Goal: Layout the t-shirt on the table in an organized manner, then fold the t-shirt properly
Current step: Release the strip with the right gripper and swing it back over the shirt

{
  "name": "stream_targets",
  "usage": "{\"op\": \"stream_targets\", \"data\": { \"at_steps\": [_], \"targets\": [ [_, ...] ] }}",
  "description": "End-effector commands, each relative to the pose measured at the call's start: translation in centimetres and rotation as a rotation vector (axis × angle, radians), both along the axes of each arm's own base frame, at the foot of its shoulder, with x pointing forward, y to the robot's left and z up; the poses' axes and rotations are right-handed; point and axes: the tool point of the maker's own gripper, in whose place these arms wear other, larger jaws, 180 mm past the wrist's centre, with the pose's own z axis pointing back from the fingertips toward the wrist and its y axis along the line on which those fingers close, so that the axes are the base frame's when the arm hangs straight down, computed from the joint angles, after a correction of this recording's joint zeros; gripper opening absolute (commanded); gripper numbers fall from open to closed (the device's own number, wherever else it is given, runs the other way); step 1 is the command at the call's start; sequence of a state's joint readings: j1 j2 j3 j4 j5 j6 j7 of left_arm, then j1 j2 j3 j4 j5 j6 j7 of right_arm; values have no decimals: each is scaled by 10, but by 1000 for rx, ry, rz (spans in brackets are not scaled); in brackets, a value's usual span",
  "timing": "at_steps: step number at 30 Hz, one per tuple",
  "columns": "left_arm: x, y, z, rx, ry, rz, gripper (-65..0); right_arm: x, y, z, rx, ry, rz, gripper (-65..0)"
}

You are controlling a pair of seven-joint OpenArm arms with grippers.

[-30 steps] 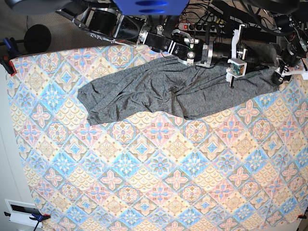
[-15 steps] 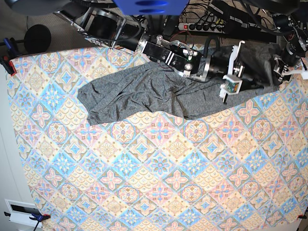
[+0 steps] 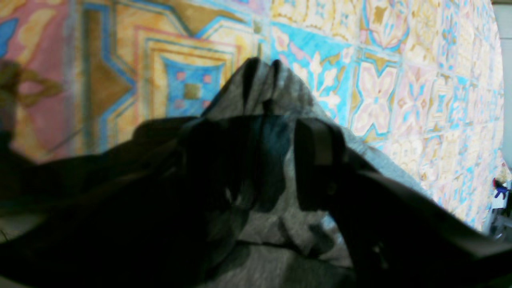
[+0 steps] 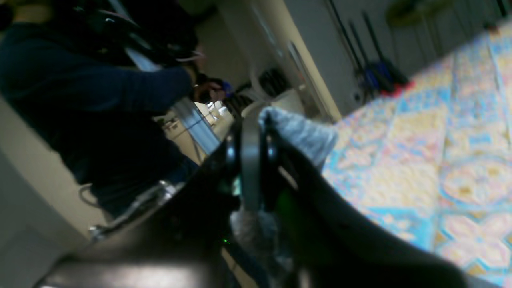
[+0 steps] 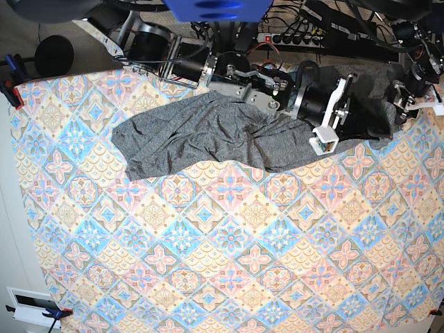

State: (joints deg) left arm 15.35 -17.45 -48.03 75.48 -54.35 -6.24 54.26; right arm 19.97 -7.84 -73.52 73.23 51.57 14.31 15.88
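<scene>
One grey t-shirt, two robot arms, one patterned table.

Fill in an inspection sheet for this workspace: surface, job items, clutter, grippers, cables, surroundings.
Surface: table under a cloth of blue, pink and cream floral tiles.
Job items: grey t-shirt, wrinkled and bunched along the table's far side, not folded.
Clutter: nothing seen on the bare part of the cloth.
Right gripper: shut on a bit of the t-shirt, near its end on the base view's right.
Left gripper: open over the t-shirt at that same end; grip not clear.
Cables: several dark ones behind the table; a red one by the right arm.
Surroundings: a person in dark clothing beyond the table.
</scene>
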Motion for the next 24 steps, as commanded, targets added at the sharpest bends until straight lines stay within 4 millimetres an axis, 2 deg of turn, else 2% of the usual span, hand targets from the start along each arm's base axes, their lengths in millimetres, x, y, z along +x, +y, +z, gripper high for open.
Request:
{"op": "stream_targets", "data": {
  "at_steps": [1,3,7,9,11,15,19,20,21,24],
  "targets": [
    [-8,-11,-8,-34,56,-34,-328,2,3,19,56,-16,5,-639],
    [-8,-11,-8,-34,54,-34,-328,2,5,13,39,-7,10,-591],
    [-9,-18,-12,-51,55,-30,-327,-41,22,-1,-96,-84,192,-407],
    [-9,-19,-13,-54,55,-29,-327,-56,24,5,-79,-102,228,-333],
    [-9,-19,-13,-53,56,-30,-327,-55,23,9,-71,-106,225,-288],
    [-13,-16,-15,-35,76,-33,-327,-21,17,26,-34,-113,144,-271],
    [-13,-14,-14,-29,76,-34,-329,9,2,69,75,-123,56,-271],
    [-14,-12,-13,-24,77,-33,-329,21,-5,83,108,-128,22,-271],
    [-13,-12,-12,-23,77,-34,-329,39,-19,88,122,-131,-30,-271],
    [-20,-5,-10,-6,91,-38,-329,81,-60,96,135,-149,-157,-271]
  ]
}}
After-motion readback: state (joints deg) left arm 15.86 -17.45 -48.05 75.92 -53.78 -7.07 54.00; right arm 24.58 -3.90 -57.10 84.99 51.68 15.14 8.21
